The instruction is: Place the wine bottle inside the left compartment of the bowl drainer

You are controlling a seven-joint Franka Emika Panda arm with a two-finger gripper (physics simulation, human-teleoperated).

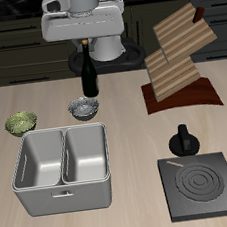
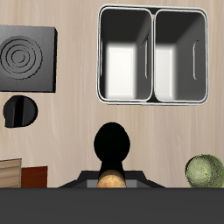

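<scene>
While our fingers clasp the slim dark wine bottle [image 1: 88,71], we recommend lifting vertically before crossing to the light-grey metal bowl drainer [image 1: 39,194].

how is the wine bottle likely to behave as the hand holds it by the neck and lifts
The wine bottle hangs upright in the air, held by the hand, so a sideways nudge would probably swing it. Its round body would likely roll once down. The smooth dark surface looks rigid and possibly slippery, so a grip by the hand at the slim neck may let it swing or slide.
</scene>
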